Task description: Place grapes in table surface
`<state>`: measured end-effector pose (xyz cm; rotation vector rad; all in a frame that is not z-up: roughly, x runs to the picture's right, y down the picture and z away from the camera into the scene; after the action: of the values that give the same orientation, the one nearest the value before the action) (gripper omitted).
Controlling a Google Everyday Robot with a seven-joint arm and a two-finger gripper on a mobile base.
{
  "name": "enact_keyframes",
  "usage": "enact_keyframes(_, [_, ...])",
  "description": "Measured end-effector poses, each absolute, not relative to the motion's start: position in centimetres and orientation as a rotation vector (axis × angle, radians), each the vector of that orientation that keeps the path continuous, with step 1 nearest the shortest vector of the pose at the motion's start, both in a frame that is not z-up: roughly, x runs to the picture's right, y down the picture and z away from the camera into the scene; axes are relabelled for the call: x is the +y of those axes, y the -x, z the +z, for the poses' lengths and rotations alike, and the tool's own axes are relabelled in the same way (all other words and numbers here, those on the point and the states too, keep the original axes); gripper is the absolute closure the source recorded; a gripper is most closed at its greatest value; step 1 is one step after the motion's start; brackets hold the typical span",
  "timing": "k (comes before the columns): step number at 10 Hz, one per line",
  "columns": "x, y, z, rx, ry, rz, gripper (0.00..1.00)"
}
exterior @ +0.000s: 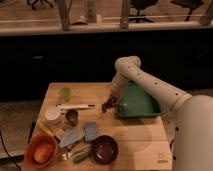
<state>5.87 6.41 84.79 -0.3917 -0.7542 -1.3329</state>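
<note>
The gripper hangs low over the table surface, just left of the green tray, with the grapes at its tip (whether it grips them or has let go, I cannot tell). The 1 arm likely aims here because these planks lie bare, well apart from the maroon bowl.

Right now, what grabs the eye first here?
The white arm reaches down over the table surface, its gripper just left of the green tray, with the dark grapes at its tip. Next come the orange bowl at the front left corner and the maroon bowl at the front middle.
</note>
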Motion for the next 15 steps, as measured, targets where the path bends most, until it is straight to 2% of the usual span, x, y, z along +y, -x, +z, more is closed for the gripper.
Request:
enact_keyframes(8, [6.0, -6.2, 85.2, -0.755, 0.376, -1.327, 0.96])
enact_keyframes(15, [8.6, -2.8, 85.6, -0.754, 0.419, -1.357, 0.96])
